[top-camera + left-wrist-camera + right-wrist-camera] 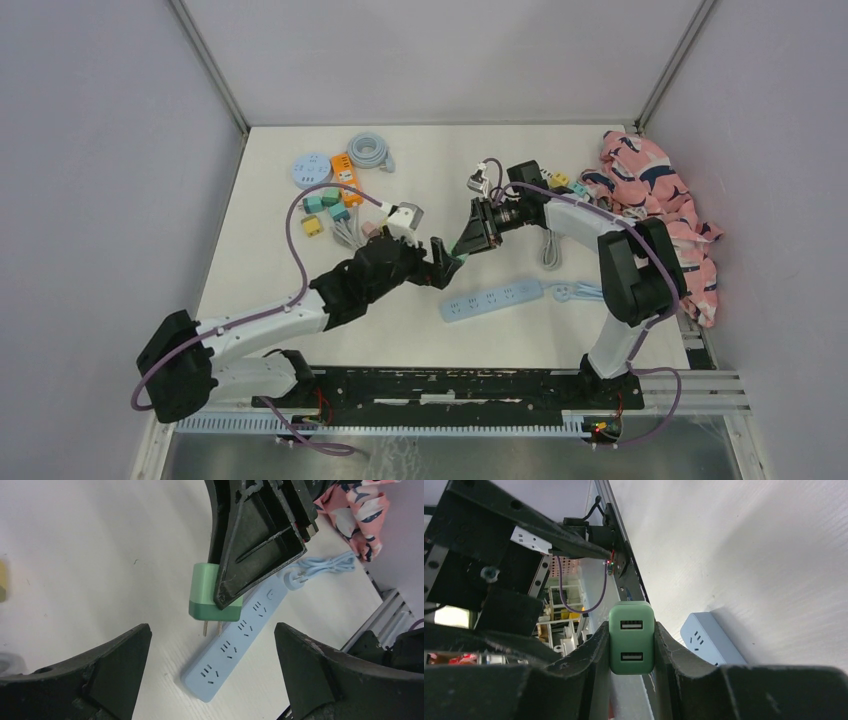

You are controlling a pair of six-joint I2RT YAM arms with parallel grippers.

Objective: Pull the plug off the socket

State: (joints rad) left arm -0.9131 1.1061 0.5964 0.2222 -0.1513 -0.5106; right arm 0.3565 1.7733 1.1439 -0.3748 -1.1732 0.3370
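A green USB plug with two ports is held between the fingers of my right gripper, lifted above the table. In the left wrist view the plug hangs with its two metal prongs bare, just above the near end of the light blue power strip. The strip lies flat at the table's front centre, and it also shows in the right wrist view. My left gripper is open and empty beside the plug, above the strip's left end.
Several coloured adapters, an orange box, a round blue socket and a coiled grey cable lie at the back left. A pink patterned cloth lies at the right edge. The strip's cable is coiled at its right end.
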